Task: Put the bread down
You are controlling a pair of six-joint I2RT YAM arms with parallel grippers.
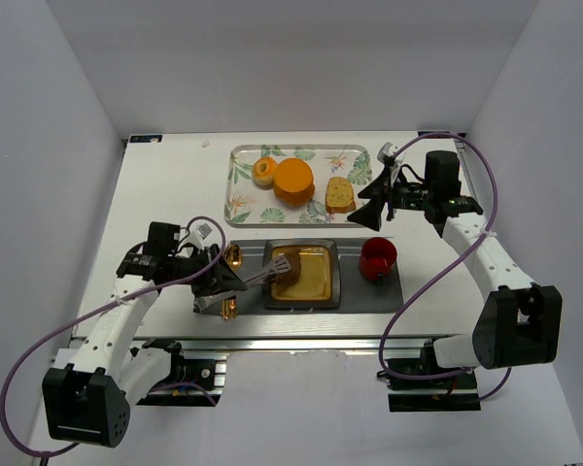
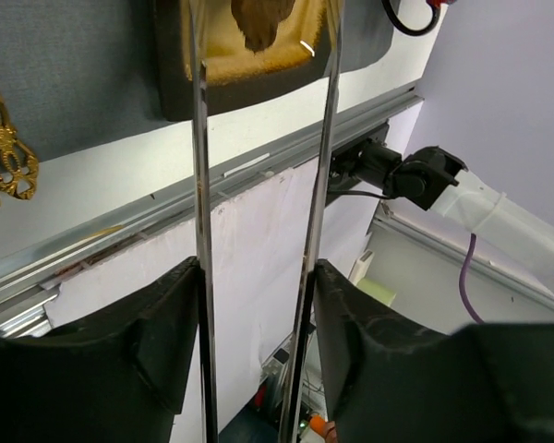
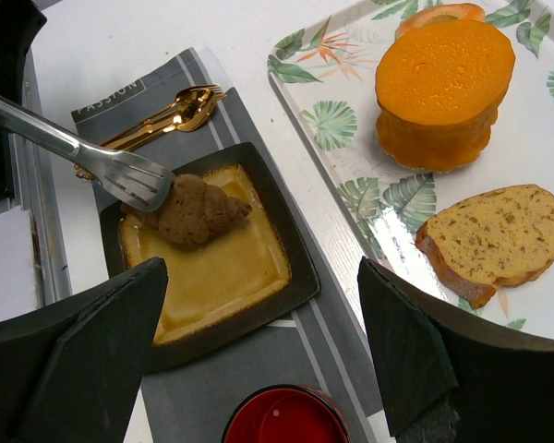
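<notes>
Your left claw is opening around the handle end of the silver metal tongs, one finger pressed against the outside of each arm in the left wrist view. The tongs reach out over the square dark-rimmed amber plate. The brown croissant-shaped bread lies on that plate, in its far-left part as you see it from above. The tong tips sit at the end of the bread, the flat blade touching it; you cannot tell whether they are pinching it.

The plate rests on the grey striped placemat, with the red cup to its right and the gold cutlery to its left.

Your right claw hangs spread wide with nothing between its fingers, by the near right corner of the leaf-printed tray. That tray carries a round orange cake and a seeded bread slice, all on the white worktop.
</notes>
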